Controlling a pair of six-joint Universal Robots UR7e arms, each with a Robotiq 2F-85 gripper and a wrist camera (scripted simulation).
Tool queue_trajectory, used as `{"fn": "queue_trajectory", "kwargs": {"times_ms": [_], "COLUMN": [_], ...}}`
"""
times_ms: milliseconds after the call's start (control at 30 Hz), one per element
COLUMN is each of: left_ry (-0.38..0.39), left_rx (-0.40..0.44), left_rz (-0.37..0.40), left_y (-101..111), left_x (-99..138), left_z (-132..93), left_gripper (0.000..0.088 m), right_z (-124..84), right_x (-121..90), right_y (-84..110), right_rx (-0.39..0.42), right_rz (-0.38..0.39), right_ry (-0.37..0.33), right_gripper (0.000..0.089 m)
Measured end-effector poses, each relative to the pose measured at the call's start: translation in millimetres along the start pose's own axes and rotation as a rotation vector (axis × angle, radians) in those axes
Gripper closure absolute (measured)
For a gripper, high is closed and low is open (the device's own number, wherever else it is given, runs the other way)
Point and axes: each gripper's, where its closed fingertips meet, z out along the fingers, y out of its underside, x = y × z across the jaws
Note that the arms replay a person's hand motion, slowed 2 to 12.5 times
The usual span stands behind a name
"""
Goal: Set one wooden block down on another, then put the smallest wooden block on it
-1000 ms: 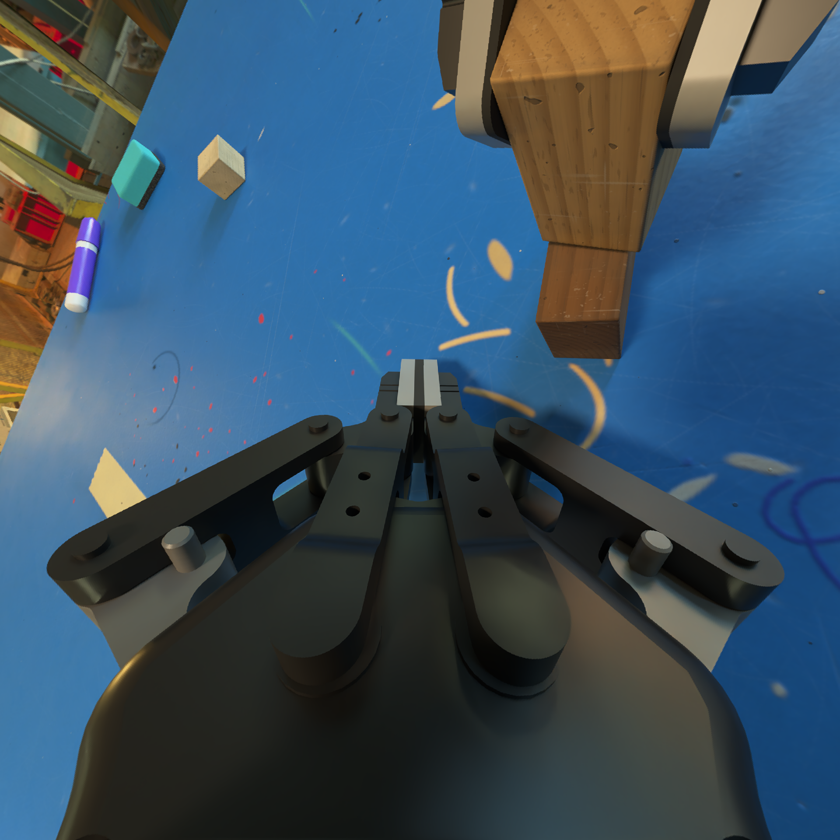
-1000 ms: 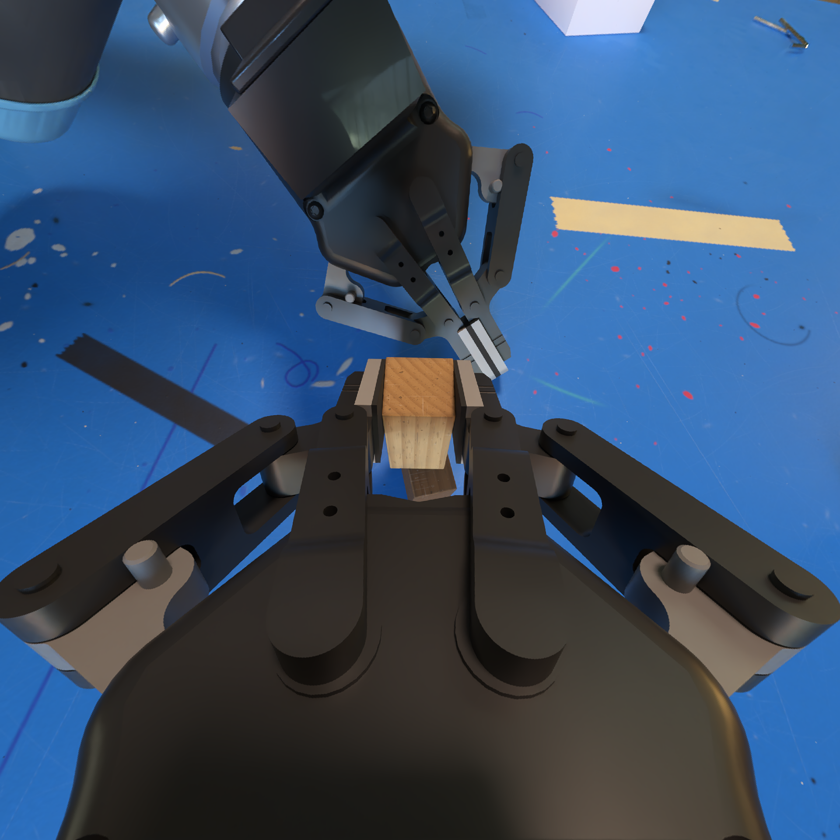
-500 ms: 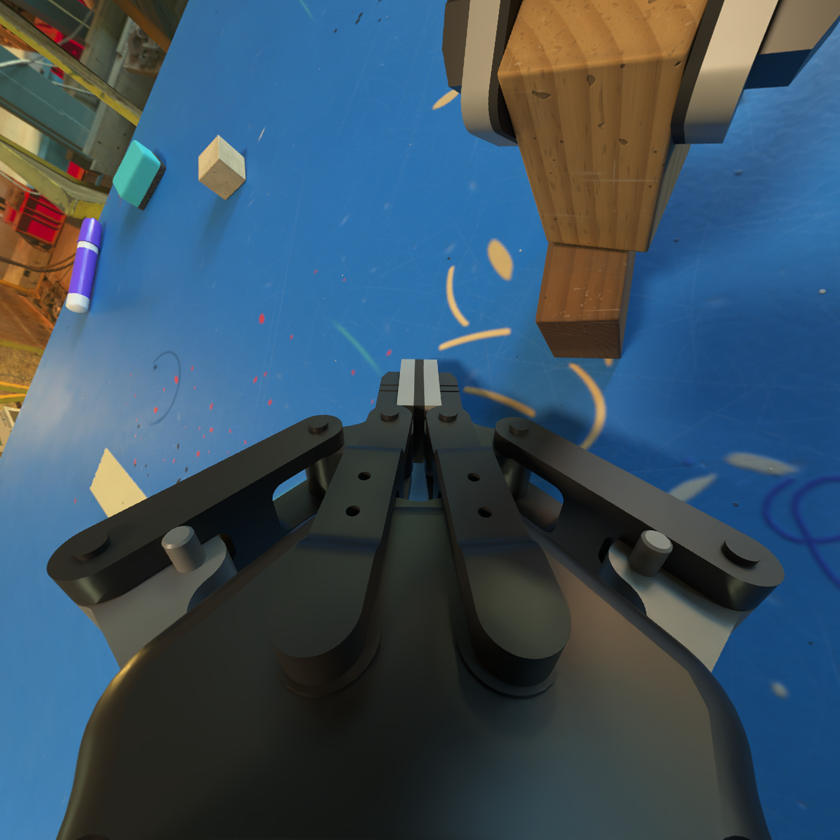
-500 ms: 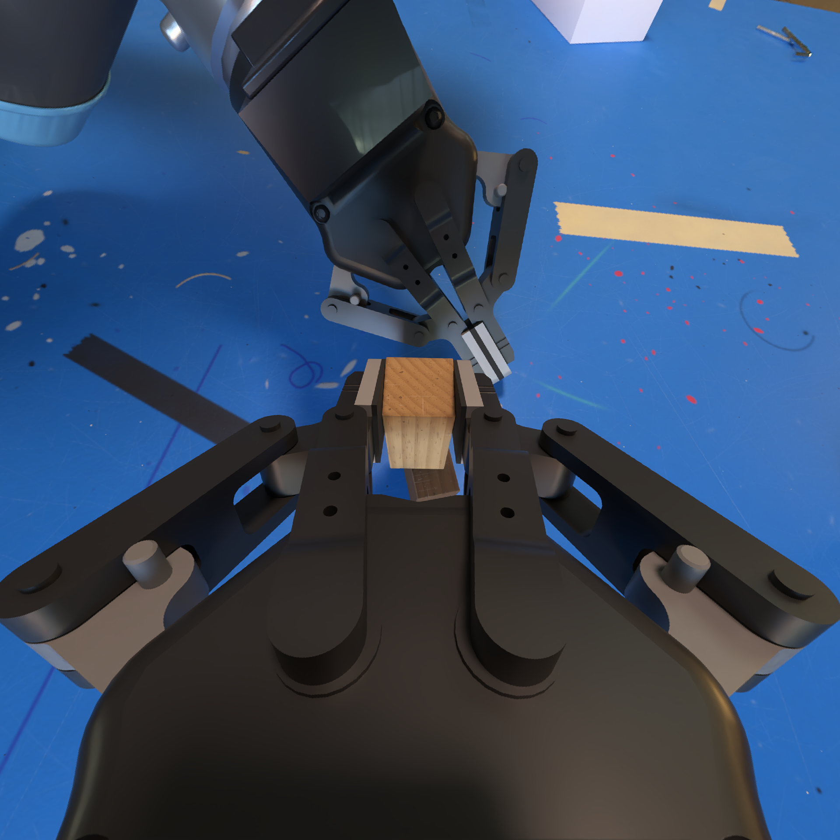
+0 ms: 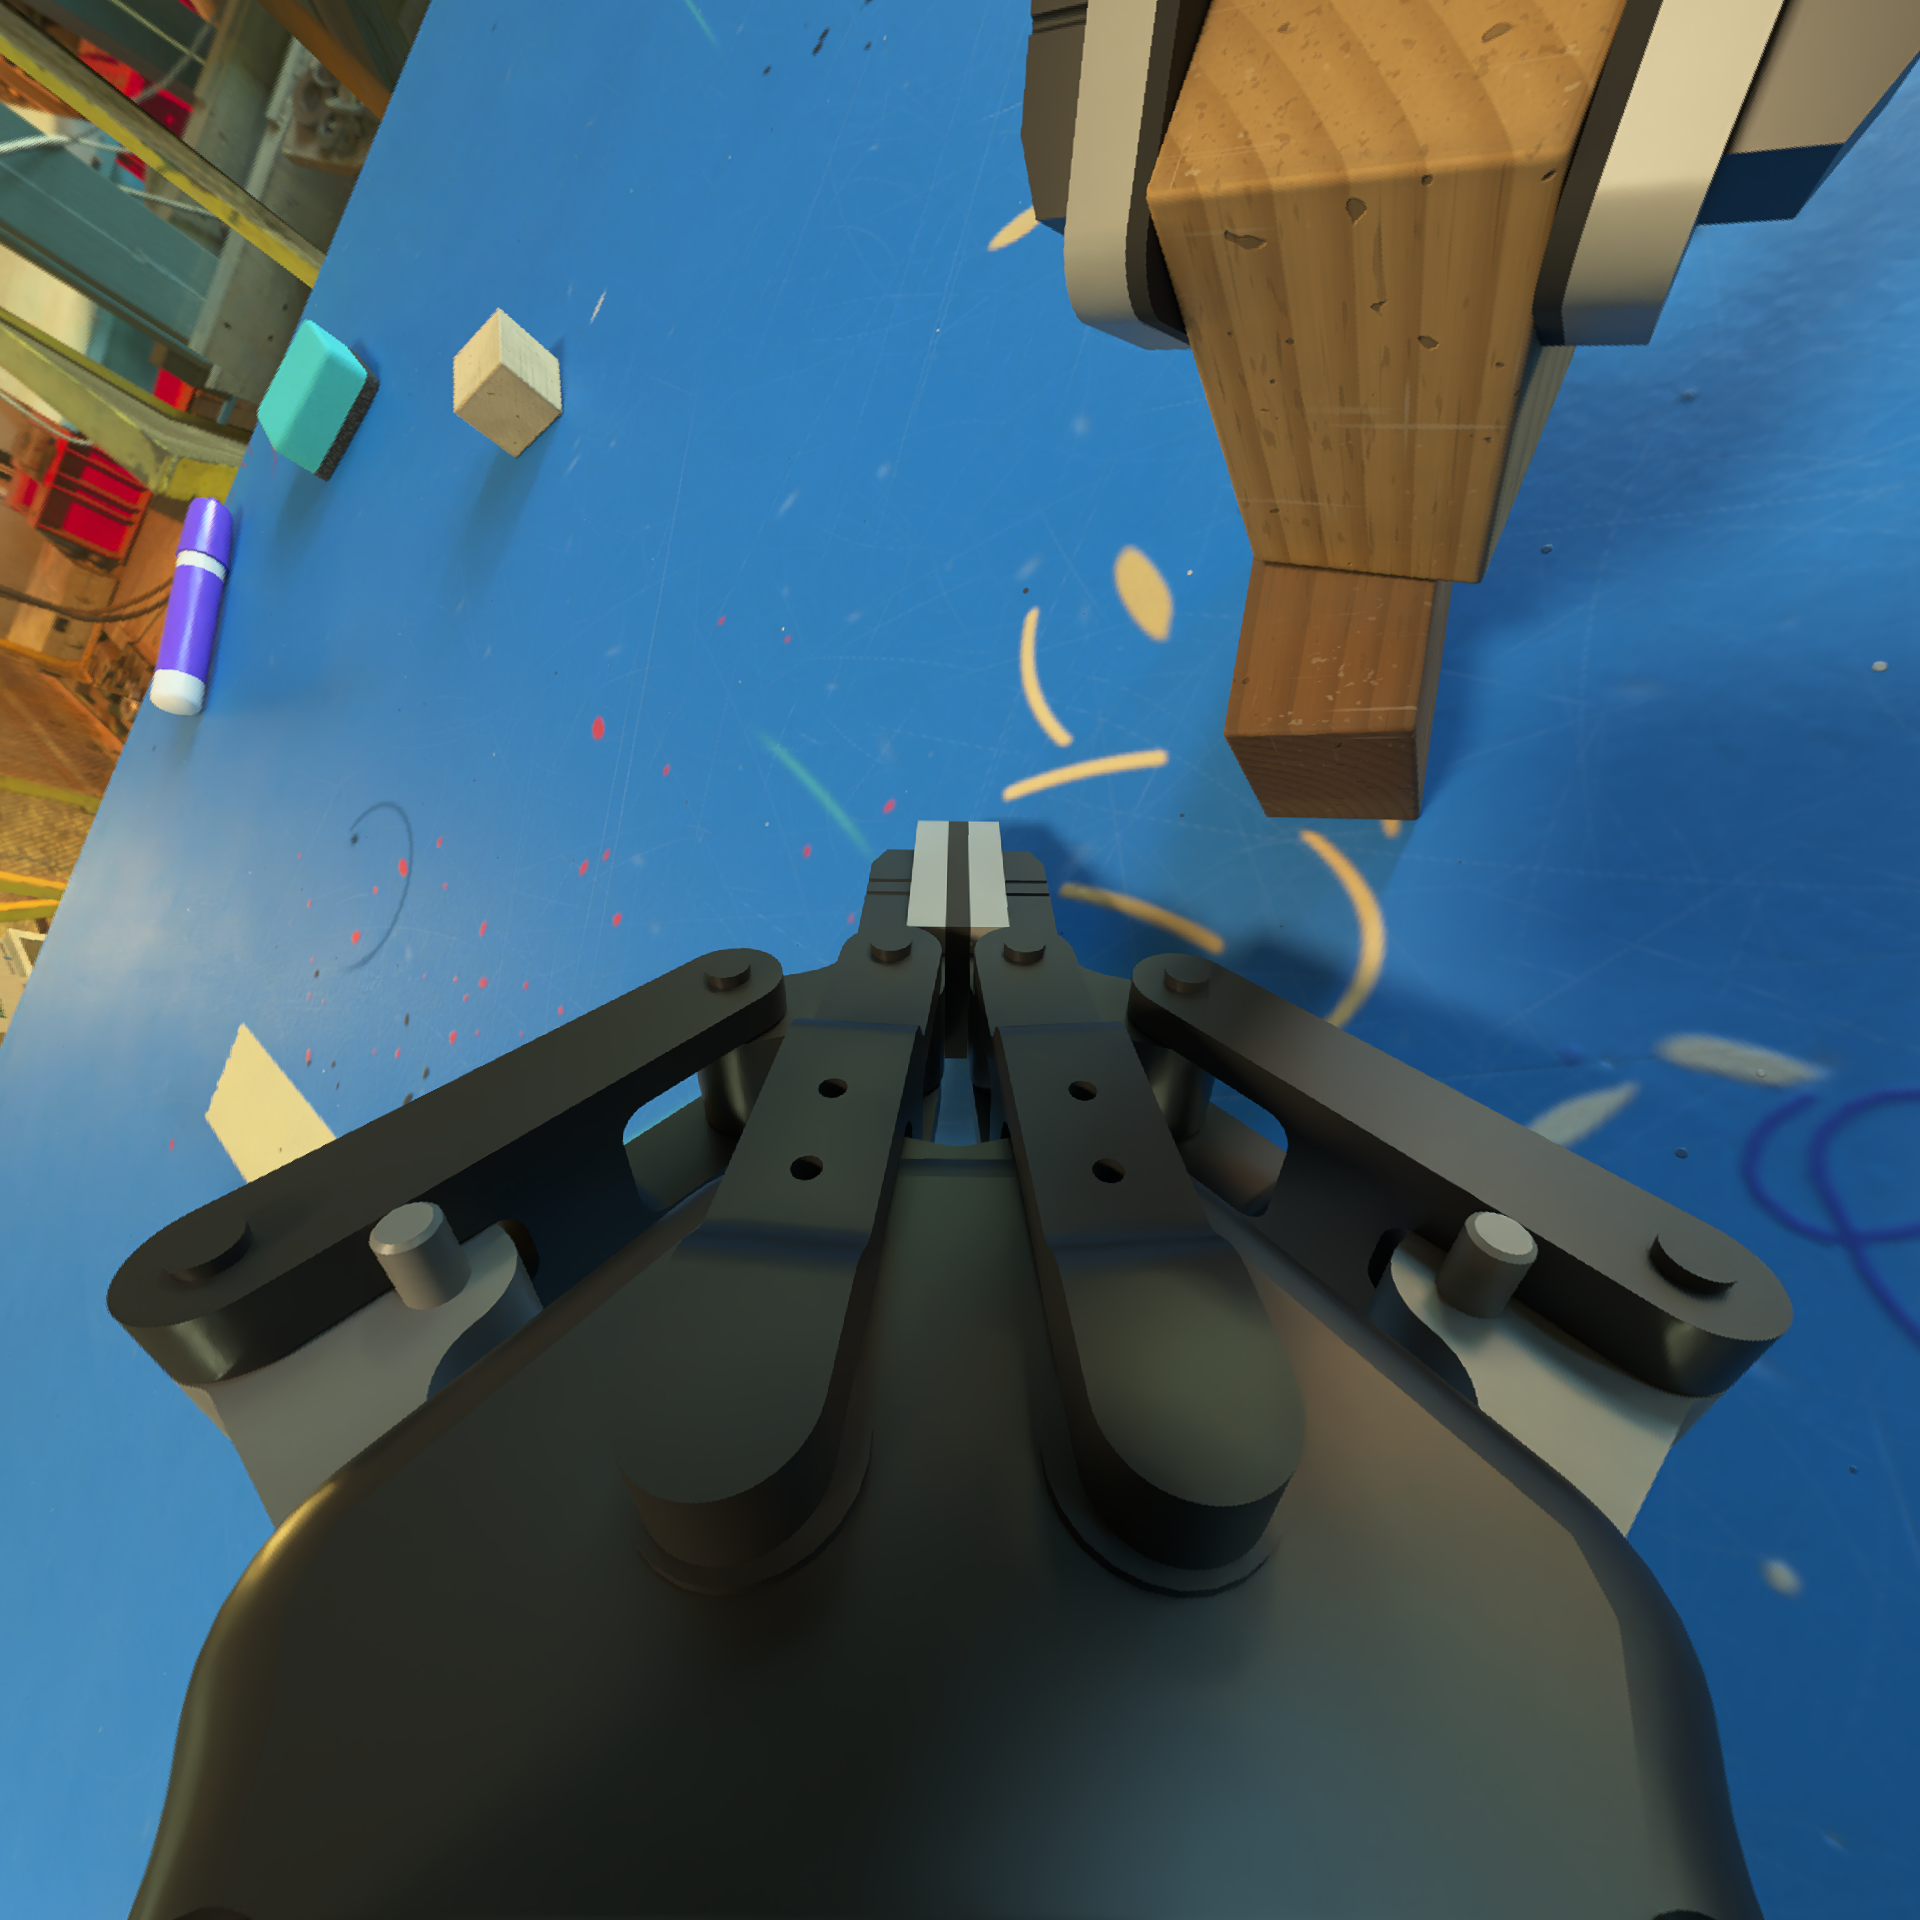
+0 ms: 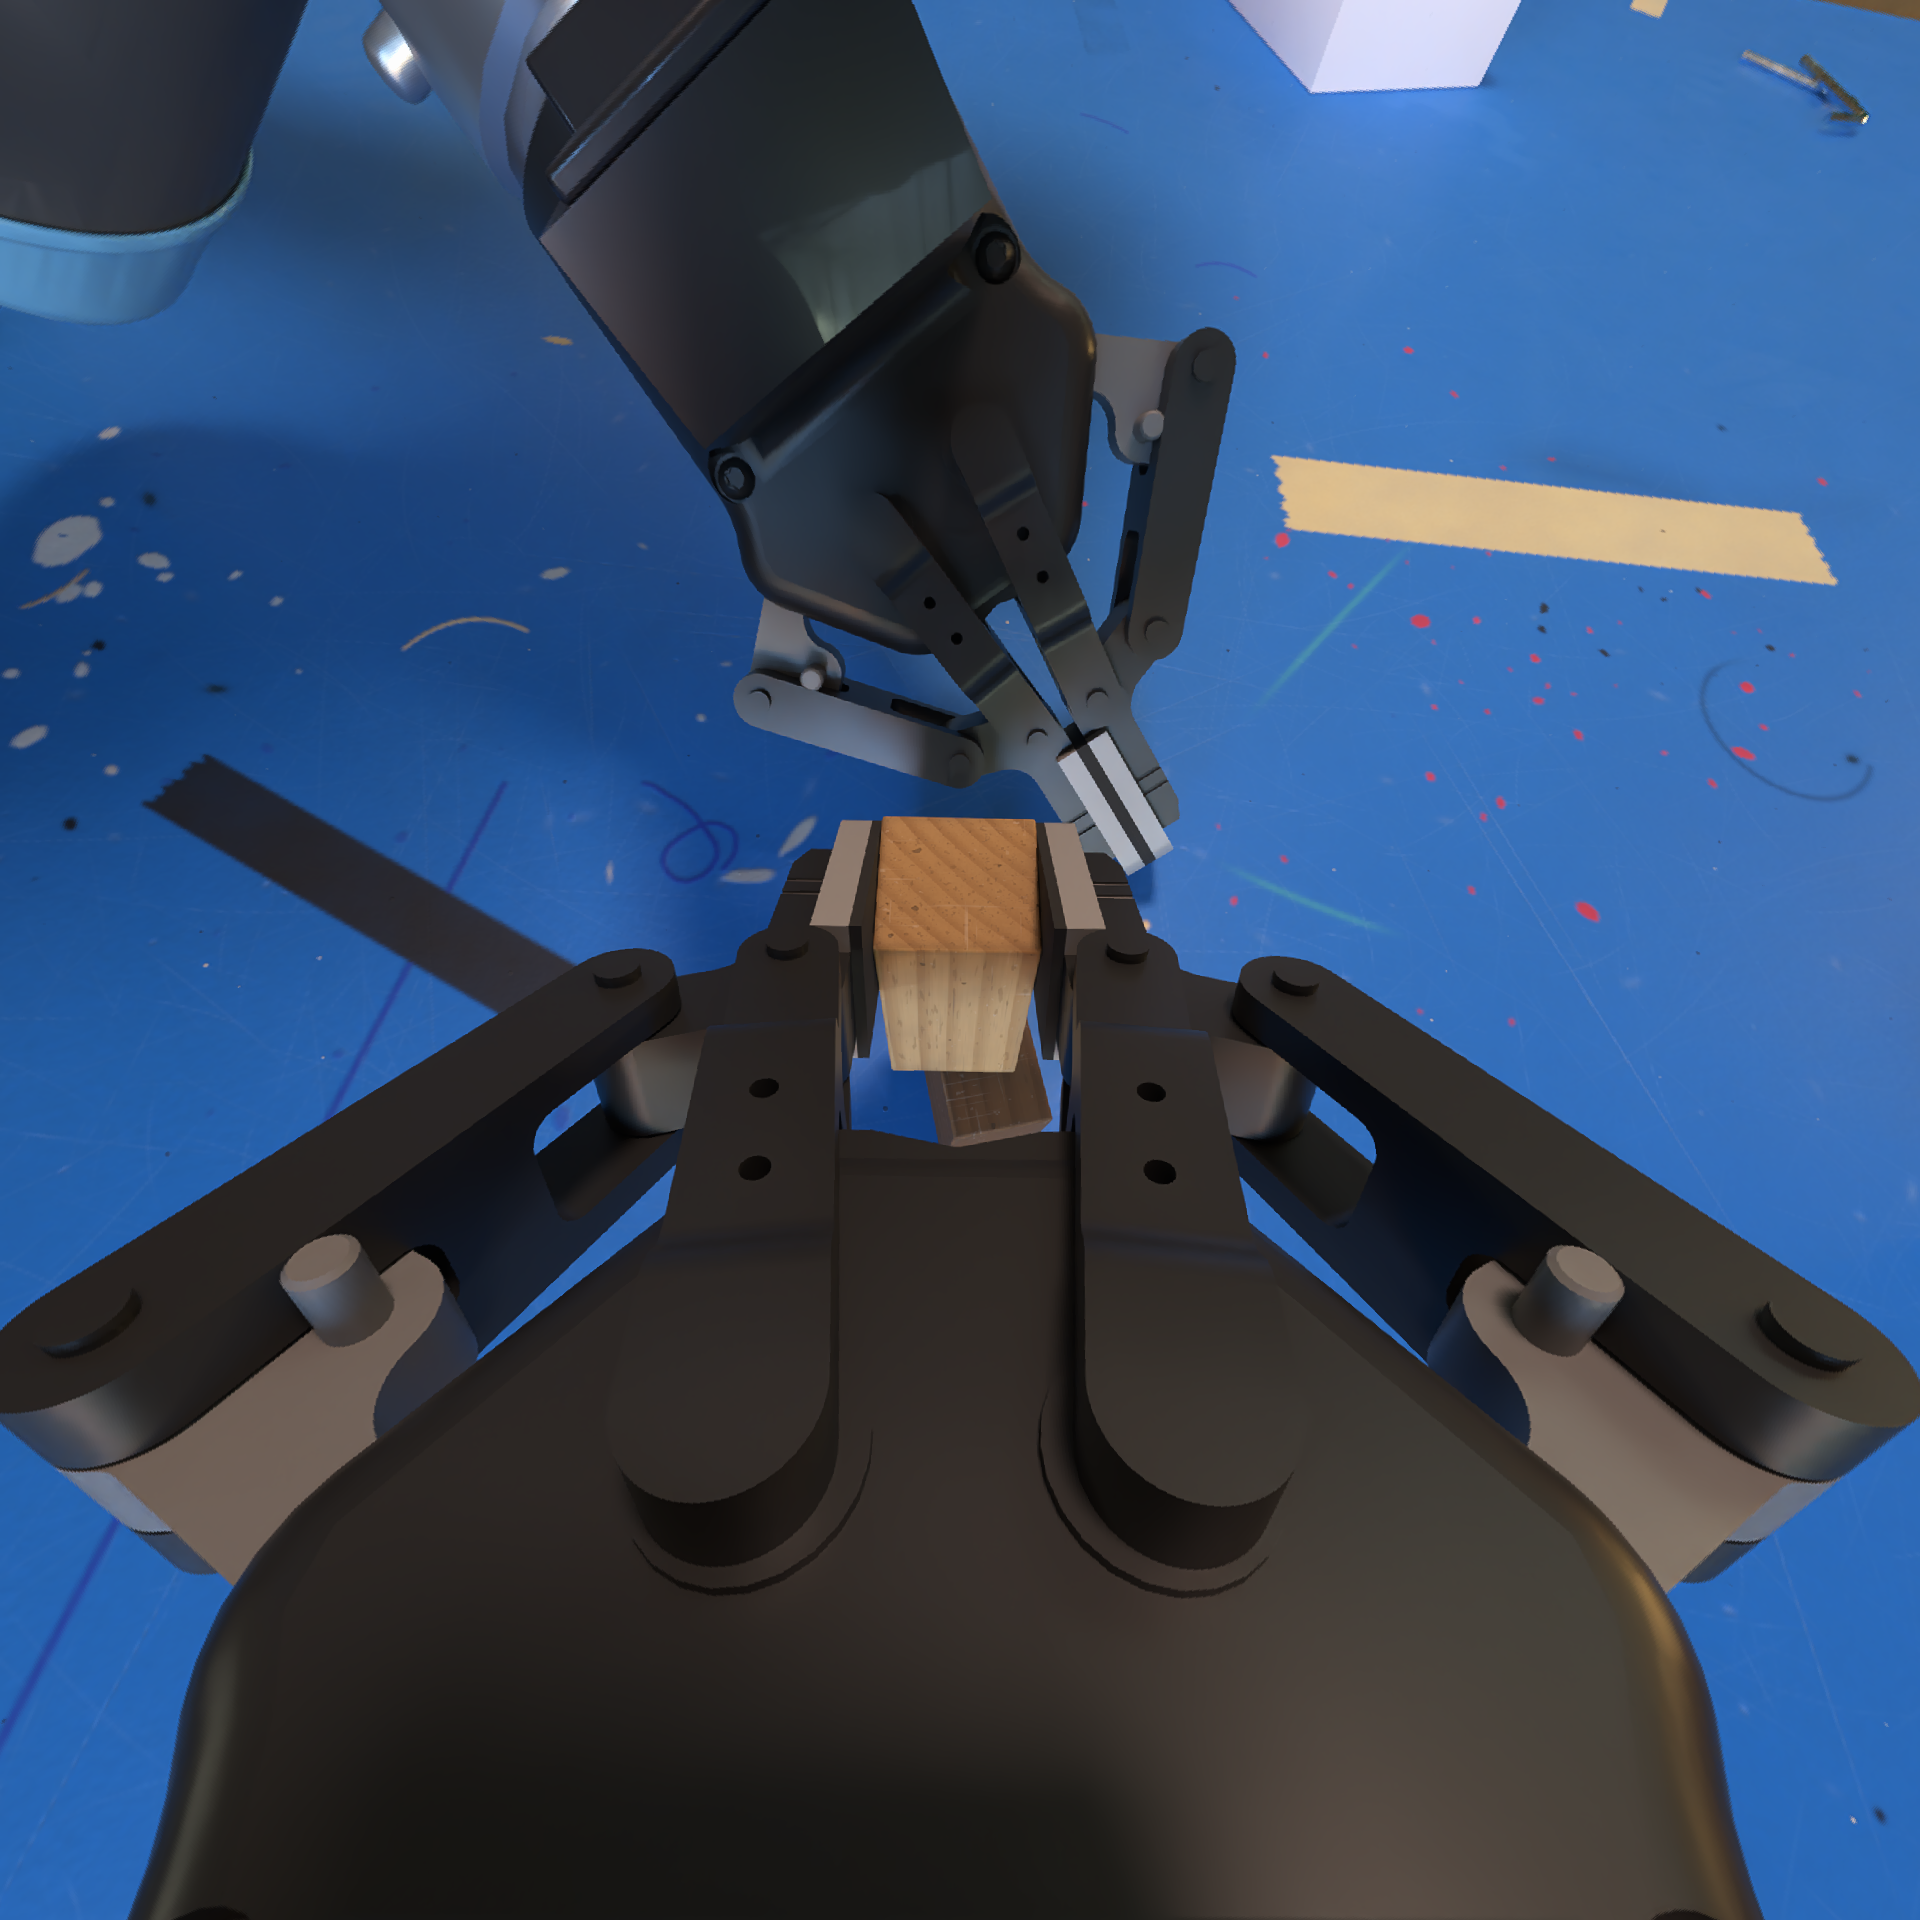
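Note:
My right gripper (image 6: 957,891) is shut on a light brown wooden block (image 6: 956,940), which also shows in the left wrist view (image 5: 1361,343). The block is held directly over a darker wooden block (image 5: 1335,691) that stands on the blue table; whether they touch I cannot tell. A sliver of the dark block (image 6: 992,1107) shows under the held one. My left gripper (image 5: 957,873) is shut and empty, just left of the stack, and shows in the right wrist view (image 6: 1117,800). The smallest, pale wooden block (image 5: 507,381) lies far left on the table.
A teal eraser (image 5: 312,398) and a purple marker (image 5: 192,606) lie near the table's left edge (image 5: 208,540). A white box (image 6: 1392,36) stands at the far side. A tan tape strip (image 6: 1548,520) and a black tape strip (image 6: 343,883) are stuck flat on the table.
The right gripper with the light block has shifted slightly in the left wrist view, staying over the dark block. The left gripper has barely moved.

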Motion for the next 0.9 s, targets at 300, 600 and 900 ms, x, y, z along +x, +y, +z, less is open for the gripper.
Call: {"fn": "queue_trajectory", "kwargs": {"times_ms": [300, 600, 900], "left_ry": [0.000, 0.000, 0.000], "left_rx": [0.000, 0.000, 0.000], "left_rz": [0.000, 0.000, 0.000], "left_y": [0.0, 0.0, 0.0], "left_x": [0.0, 0.0, -0.1], "left_z": [0.0, 0.0, 0.0], "left_gripper": [0.0882, 0.0882, 0.0882], "right_z": [-1.0, -4.1, -7.7], "right_x": [2.0, 2.6, 2.8], "right_y": [-1.1, -5.8, -9.2], "right_rx": [0.010, 0.043, 0.076], "right_rz": [-0.001, -0.001, -0.012], "right_ry": [0.008, 0.005, -0.001], "right_gripper": [0.0645, 0.0645, 0.0645]}}
